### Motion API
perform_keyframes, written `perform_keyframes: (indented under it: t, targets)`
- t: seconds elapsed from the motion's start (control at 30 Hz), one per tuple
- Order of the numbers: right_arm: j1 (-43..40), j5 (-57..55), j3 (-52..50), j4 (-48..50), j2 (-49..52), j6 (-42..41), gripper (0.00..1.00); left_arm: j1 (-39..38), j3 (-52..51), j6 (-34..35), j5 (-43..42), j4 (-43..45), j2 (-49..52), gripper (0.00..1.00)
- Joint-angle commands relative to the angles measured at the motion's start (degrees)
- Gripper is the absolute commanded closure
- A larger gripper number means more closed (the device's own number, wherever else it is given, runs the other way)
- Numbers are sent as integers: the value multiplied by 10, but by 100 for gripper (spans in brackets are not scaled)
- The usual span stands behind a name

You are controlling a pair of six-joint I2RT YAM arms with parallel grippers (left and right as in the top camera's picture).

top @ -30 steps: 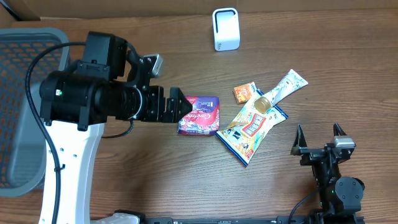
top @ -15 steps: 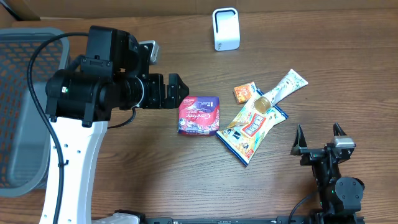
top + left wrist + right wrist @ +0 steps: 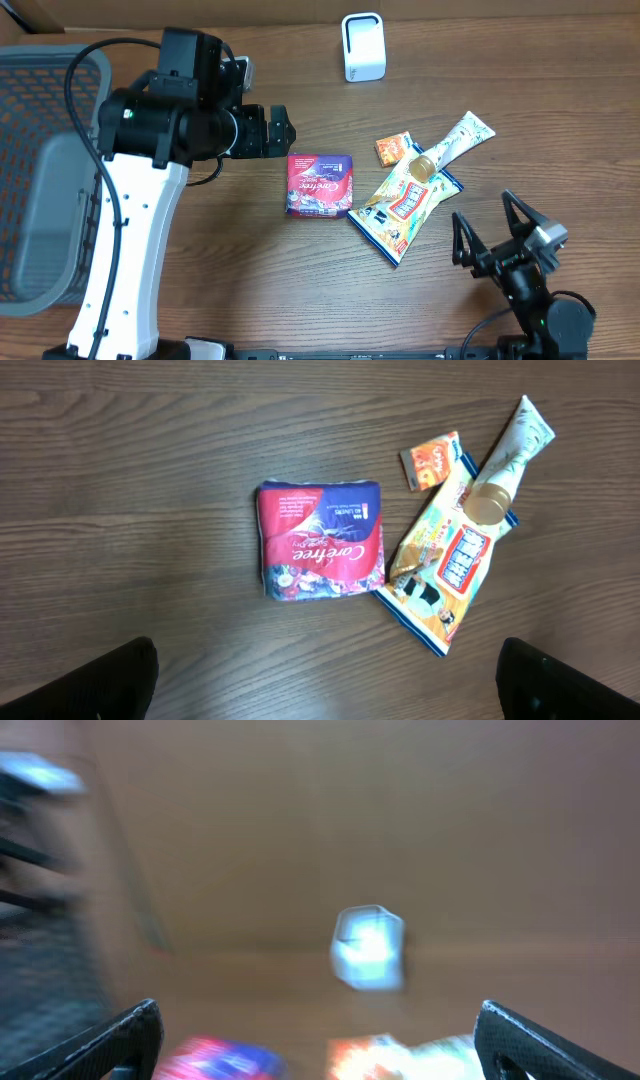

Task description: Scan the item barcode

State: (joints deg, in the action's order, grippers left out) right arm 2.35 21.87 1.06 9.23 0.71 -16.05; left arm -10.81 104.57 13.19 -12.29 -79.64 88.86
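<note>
1. The left claw (image 3: 277,130) is wide open. It holds nothing.
2. It hangs over the brown worktop (image 3: 250,280). Its tips point toward a red and purple packet (image 3: 319,185).
3. The red and purple packet lies flat on the worktop, just to the right of the left claw. Nothing touches it from above.
4. In the left wrist view the packet sits near the middle. The two dark fingertips (image 3: 100,685) show only in the bottom corners, far apart from each other.
5. A yellow and blue snack bag (image 3: 402,205) lies right beside the packet, on its right side.
6. A white tube (image 3: 462,138) with a tan cap lies with its cap end on the top of the snack bag.
7. A small orange packet (image 3: 393,148) lies just beside the tube and the bag.
8. A white scanner (image 3: 362,46) stands at the far edge of the worktop. It is well apart from the red and purple packet.
9. A grey basket (image 3: 40,180) sits at the left side.
10. The right claw (image 3: 490,228) is wide open too and holds nothing. It is near the front right of the worktop, apart from all the things.
11. The right wrist view is very blurry. Only a pale white blob and some colours show.
</note>
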Motion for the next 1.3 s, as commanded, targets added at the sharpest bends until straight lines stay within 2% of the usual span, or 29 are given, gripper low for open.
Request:
perform_keyframes:
  t: [0.0,0.17,0.3,0.4,0.5,0.67,0.8,0.93,1.1,1.17,1.23,1.27]
  targets:
    - [2,118,-6,49,-5,-69,0,-3,-4,6,7,2,12,0]
    - [2,143,-3,163,-5,-69,0,-3,-4,6,7,1,19,0]
    - [-6,128,55,163,-1,-59,0,-2,-4,5,9,1,19,0]
    - [-18,129,139,77,26,-14,0,-2,-4,6,9,1,19,0]
    - [-28,128,256,-76,92,68,0,-2,-4,6,9,2,19,0]
    - [-35,156,492,-359,292,172,0,-2,-4,6,9,2,19,0]
    - [-34,250,689,-552,471,174,0,-2,-4,6,9,2,19,0]
    - [-34,410,799,-651,593,174,0,-2,-4,6,9,2,19,0]
    - [-33,526,815,-672,695,174,0,-2,-4,6,9,2,19,0]
    - [-27,494,815,-679,724,174,3,-2,-4,6,9,2,19,0]
    - [-17,406,815,-681,749,135,15,-2,-4,6,9,2,19,0]
    - [-9,310,815,-681,764,65,25,-2,-4,6,9,2,19,0]
